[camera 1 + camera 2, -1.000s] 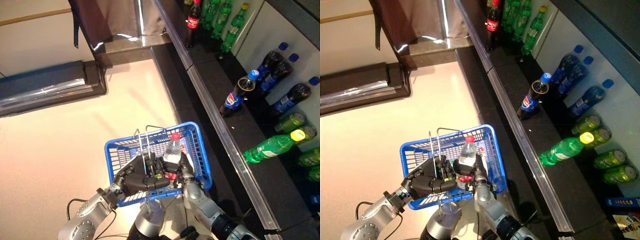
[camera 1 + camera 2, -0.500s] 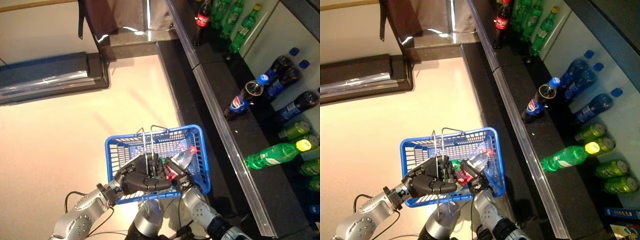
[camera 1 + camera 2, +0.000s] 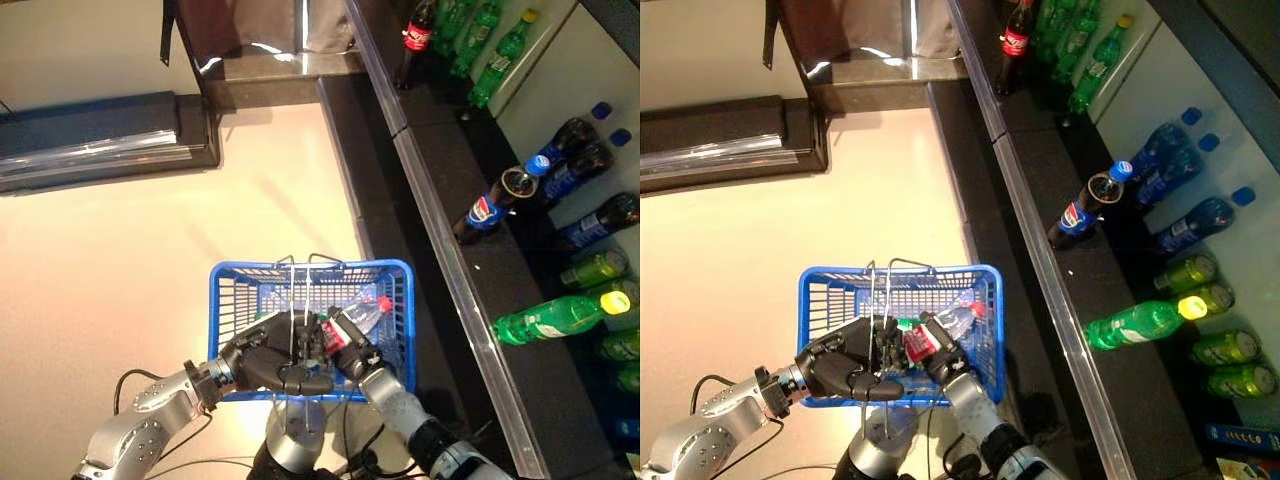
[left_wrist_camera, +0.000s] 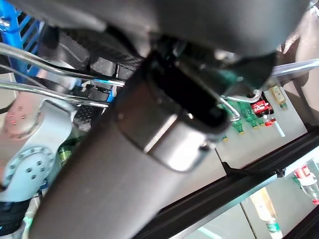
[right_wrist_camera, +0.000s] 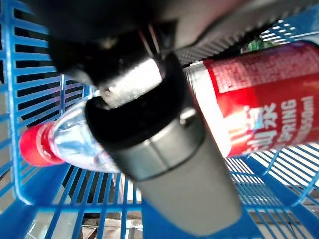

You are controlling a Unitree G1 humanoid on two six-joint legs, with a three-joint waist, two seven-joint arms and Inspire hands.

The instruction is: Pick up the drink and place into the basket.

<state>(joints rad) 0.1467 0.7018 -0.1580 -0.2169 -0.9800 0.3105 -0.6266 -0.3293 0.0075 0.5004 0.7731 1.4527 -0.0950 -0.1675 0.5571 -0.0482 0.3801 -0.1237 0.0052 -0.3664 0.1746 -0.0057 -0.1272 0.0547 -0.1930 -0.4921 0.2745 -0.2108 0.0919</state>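
Item: drink, a clear bottle (image 3: 356, 319) with red cap and red label, held in my right hand (image 3: 352, 356), whose fingers curl round the labelled lower body. Position: inside the rim of the blue basket (image 3: 400, 300), toward its right-hand side, lying tilted rather than upright. Long axis: base at my right hand, red cap pointing up and away from me toward the far right corner; in the right wrist view the bottle (image 5: 149, 124) runs across the mesh, cap nearest a side wall. Whether it already rests on the basket floor I cannot tell. Other contents: something green beside the label, unidentified. Left hand (image 3: 275, 365): clenched on the basket's wire handles (image 3: 295, 300) at the near side, just beside the right hand, carrying the basket. Nearer hand to the drink: right, already on it. Judgement: what remains is to let go downward along that axis and lift clear of the handles.
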